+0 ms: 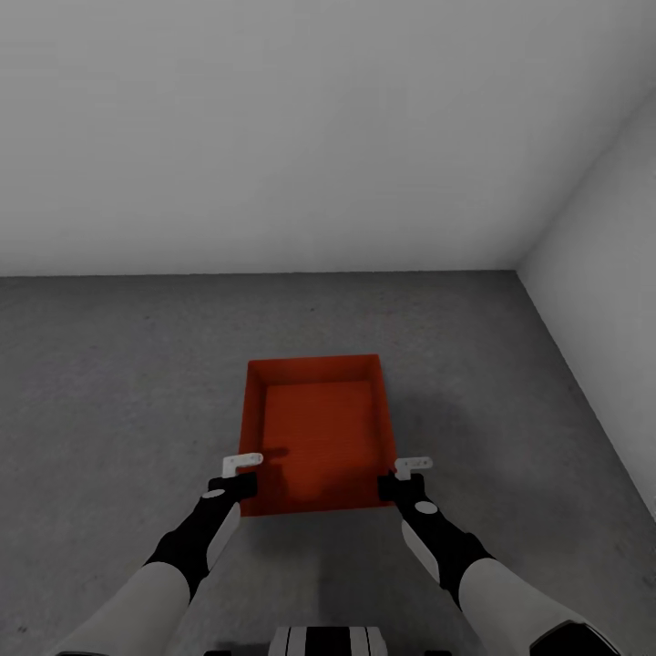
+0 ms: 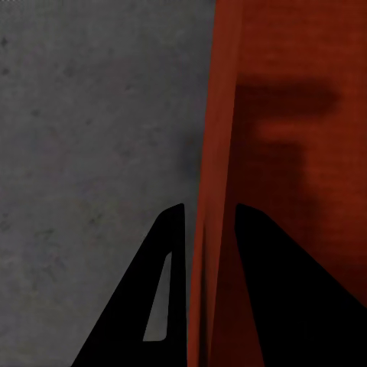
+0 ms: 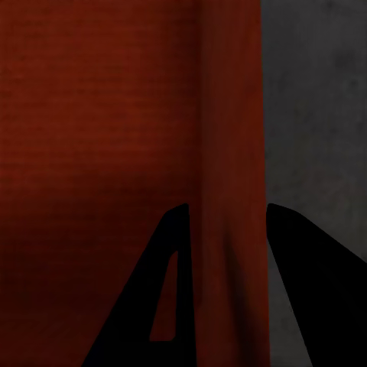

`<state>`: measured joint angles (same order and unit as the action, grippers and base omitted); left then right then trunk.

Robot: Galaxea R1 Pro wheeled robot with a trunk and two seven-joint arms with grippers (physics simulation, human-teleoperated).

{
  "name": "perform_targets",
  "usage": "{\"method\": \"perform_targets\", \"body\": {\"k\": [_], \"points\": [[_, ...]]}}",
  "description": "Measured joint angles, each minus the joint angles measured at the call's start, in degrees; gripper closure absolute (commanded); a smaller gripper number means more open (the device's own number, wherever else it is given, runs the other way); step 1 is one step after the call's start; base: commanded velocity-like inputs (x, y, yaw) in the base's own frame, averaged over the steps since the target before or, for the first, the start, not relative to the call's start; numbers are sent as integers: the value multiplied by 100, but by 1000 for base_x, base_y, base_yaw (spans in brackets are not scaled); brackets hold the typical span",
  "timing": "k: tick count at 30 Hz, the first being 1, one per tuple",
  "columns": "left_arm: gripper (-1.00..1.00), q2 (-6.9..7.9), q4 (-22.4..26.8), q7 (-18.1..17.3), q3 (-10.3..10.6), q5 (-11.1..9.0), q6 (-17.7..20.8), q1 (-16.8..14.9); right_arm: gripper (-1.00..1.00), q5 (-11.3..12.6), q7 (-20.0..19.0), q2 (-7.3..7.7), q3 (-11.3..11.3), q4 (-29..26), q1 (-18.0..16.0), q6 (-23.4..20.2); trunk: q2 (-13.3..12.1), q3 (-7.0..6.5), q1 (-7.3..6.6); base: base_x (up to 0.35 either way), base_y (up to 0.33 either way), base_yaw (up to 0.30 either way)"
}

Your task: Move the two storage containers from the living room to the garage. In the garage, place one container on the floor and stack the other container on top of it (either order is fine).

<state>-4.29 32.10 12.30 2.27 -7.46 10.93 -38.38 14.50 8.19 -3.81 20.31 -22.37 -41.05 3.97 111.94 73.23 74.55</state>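
Note:
One orange-red storage container (image 1: 319, 428) is in front of me over the garage's dark grey concrete floor (image 1: 118, 383), open side up and empty. My left gripper (image 1: 244, 474) is shut on its left wall near the near corner. My right gripper (image 1: 405, 476) is shut on its right wall opposite. In the left wrist view the left gripper (image 2: 208, 210) straddles the thin red wall of the container (image 2: 306, 115), one finger inside and one outside. In the right wrist view the right gripper (image 3: 227, 206) clamps the container (image 3: 99, 115) wall likewise. I cannot tell whether the container's bottom touches the floor.
A plain white wall (image 1: 273, 137) stands ahead, beyond the container. A second white wall (image 1: 610, 346) runs along the right, and the two meet in a corner at the far right. Bare concrete spreads to the left and right of the container.

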Motion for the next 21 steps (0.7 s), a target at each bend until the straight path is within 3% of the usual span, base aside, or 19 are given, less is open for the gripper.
{"method": "perform_targets", "body": {"k": [3, 17, 21], "points": [[100, 0, 0, -1, -3, 2, 0, 0, 100, 0, 1, -1, 1, 1, -1, 0, 0, 0, 0, 0, 0, 0], [100, 0, 2, 5, 6, 2, 9, 1, 100, 0, -5, -2, -4, 16, -2, 7, 560, 251, 307, 0, 0, 0], [100, 0, 0, 2, 2, 1, 0, 0, 100, 1, -3, -1, -2, 10, -2, 8, 562, 251, 308, 0, 0, 0]]}}
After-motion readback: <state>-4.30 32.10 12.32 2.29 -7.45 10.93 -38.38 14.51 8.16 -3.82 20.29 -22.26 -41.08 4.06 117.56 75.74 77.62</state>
